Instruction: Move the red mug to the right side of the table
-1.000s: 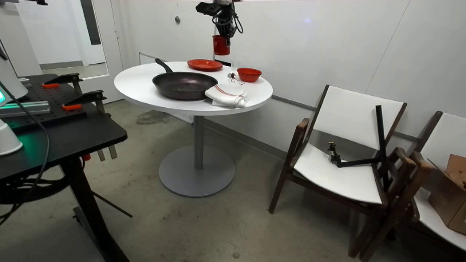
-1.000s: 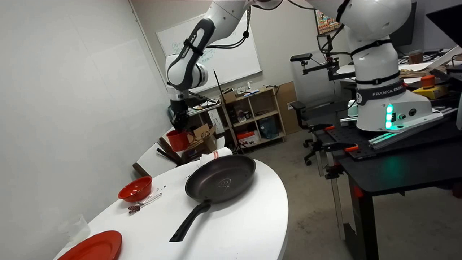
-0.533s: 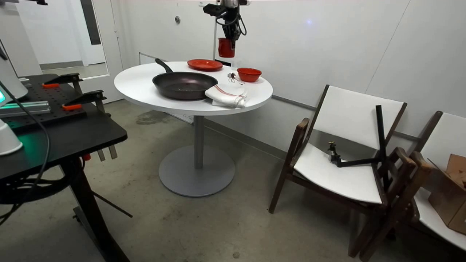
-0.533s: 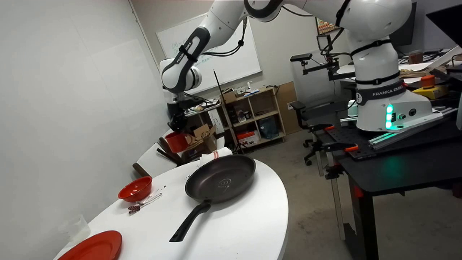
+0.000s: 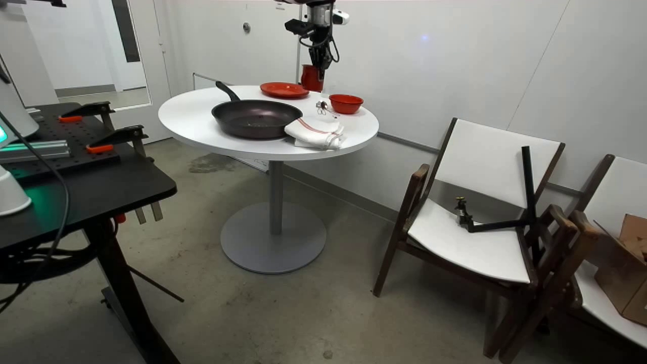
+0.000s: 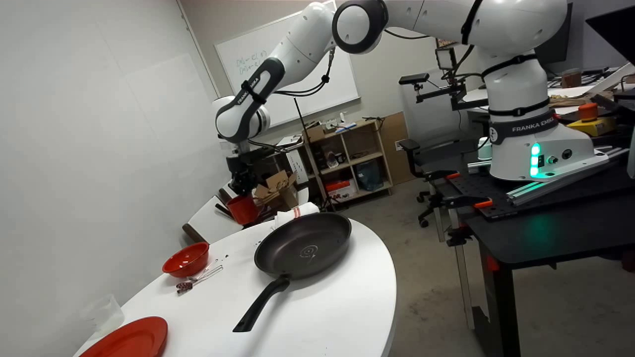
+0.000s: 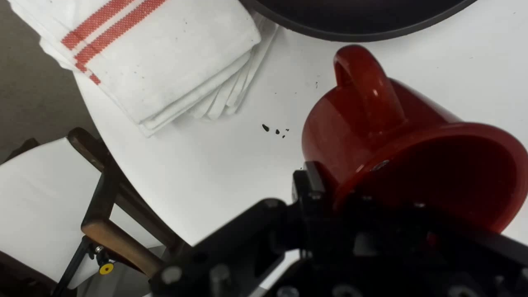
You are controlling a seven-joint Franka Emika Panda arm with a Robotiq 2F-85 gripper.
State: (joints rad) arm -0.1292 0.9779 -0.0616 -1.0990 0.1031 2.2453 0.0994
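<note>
The red mug (image 5: 310, 82) hangs over the far part of the round white table (image 5: 187, 116) in an exterior view; the mug also shows at the table's far end in an exterior view (image 6: 243, 210). My gripper (image 5: 321, 71) is shut on the mug's wall from above. In the wrist view the gripper (image 7: 336, 194) has one finger outside the mug (image 7: 342, 128); the other finger is dark, at the rim's inside. The mug's handle points toward the pan. The mug looks a little above the table top (image 7: 214, 165); I cannot tell the exact gap.
The black pan (image 6: 305, 248) and folded striped towel (image 7: 177, 49) lie near the mug. The red bowl (image 5: 345, 104), small utensils (image 6: 198, 280), flat red plate (image 5: 284, 90) and a clear container (image 6: 104, 317) are also on the table. A wall stands close behind.
The gripper and mug have shifted slightly and then come down toward the table in both exterior views. The mug stays held. The pan, towel, bowl and plate have not moved.
</note>
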